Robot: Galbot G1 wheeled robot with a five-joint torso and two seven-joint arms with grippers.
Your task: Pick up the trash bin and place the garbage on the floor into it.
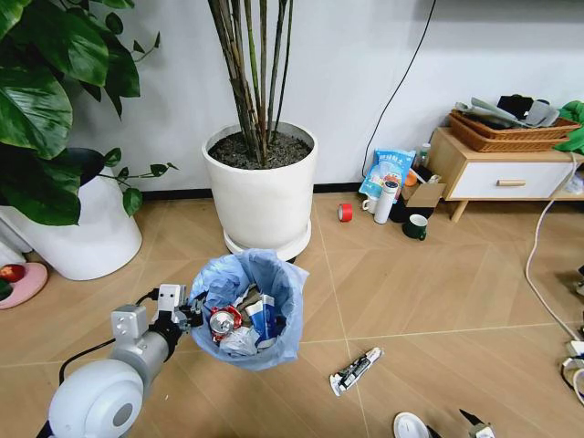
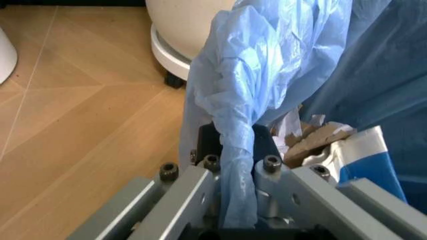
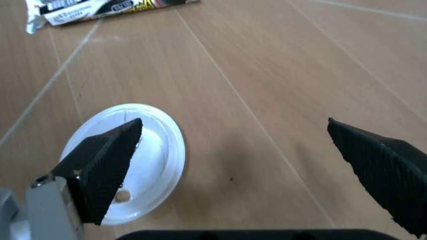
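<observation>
With the trash bin [image 1: 248, 308] clamped by the left gripper [image 2: 237, 165], the white lid [image 3: 143, 160] could be missed by the wide-open, off-centre right gripper [image 3: 233, 160].

- You're looking at a lived-in home room: herringbone wood-look floor [image 1: 438, 283] running to a plain white wall [image 1: 356, 64].
- Two big white plant pots [image 1: 262, 187] stand along the far wall.
- Far right, a low wooden cabinet [image 1: 497, 173] carries a wicker tray [image 1: 507, 135] of odds and ends.
</observation>
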